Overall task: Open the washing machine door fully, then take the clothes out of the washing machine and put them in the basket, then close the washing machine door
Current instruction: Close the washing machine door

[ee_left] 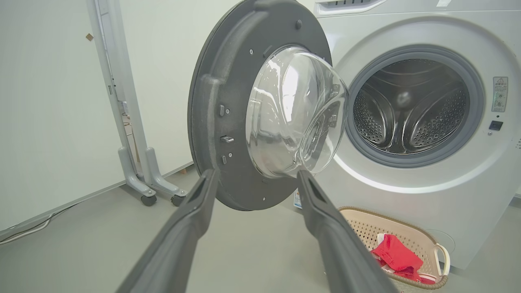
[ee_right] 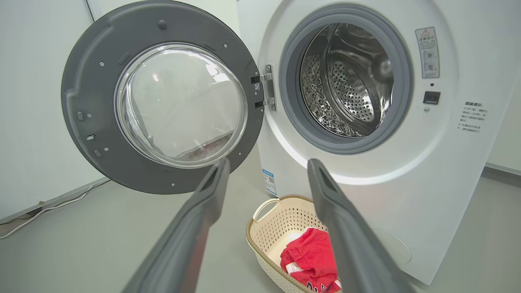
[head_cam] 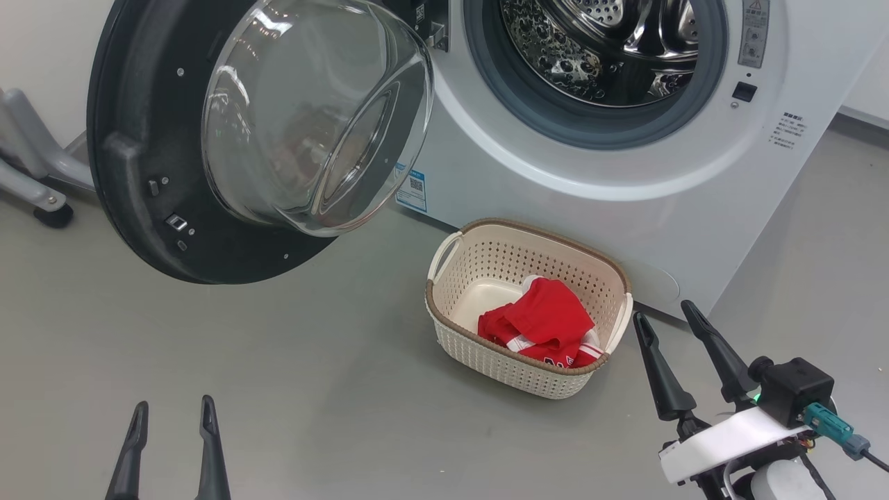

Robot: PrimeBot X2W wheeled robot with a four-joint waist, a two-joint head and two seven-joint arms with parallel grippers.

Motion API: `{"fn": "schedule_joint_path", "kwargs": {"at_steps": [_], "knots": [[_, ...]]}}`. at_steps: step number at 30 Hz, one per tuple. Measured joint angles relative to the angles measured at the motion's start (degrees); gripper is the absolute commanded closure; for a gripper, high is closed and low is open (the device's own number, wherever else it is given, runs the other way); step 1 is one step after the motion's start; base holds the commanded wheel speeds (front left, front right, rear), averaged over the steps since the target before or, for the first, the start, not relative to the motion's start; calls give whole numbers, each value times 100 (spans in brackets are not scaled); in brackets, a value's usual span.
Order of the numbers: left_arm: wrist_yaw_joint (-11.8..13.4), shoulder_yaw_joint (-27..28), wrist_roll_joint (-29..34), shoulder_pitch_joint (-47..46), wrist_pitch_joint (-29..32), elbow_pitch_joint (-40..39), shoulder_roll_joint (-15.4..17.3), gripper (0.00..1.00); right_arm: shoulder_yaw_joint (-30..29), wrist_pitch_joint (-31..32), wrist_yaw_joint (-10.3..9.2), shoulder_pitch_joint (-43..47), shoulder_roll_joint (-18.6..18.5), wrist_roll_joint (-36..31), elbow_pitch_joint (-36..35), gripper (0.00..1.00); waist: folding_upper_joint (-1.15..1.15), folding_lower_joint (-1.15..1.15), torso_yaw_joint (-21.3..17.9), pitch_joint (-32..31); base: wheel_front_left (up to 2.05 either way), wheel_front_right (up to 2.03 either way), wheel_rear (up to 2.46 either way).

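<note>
both grippers hung wide open and empty: your left gripper level and well above the floor, short of the door, and your right gripper just beside the basket. the door stood swung out from the washing machine. the red clothes lay in the basket, and the drum looked bare as far as you could see in. closing the door seemed all that was left. the risk sat in that push: a finger landing on the curved glass rather than the dark rim could have slid off, a soft shove might have left the latch uncaught, and a low sweep of your arm could have knocked the basket.
</note>
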Motion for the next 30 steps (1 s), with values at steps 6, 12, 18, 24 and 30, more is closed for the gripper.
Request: {"fn": "schedule_joint_path", "kwargs": {"at_steps": [6,12,18,24,30], "knots": [[0,-4,1,4,0,-20,-3,0,-31,0,0,-11,5,1,10,0,0,0,-5,-3,0,0,0],[0,-10,1,23,0,-20,-4,28,-52,0,0,-27,10,1,12,0,0,0,-10,1,0,0,0],[1,-41,1,108,0,-26,-8,100,-69,0,0,-27,3,0,-5,0,0,0,-15,55,0,0,0],[0,-41,2,110,0,-141,18,100,-157,0,0,-3,-129,-7,-103,0,0,0,-27,218,0,0,0],[-81,24,46,68,53,-308,304,100,-377,0,0,97,-288,-9,-221,0,0,0,-43,431,0,0,0]]}}
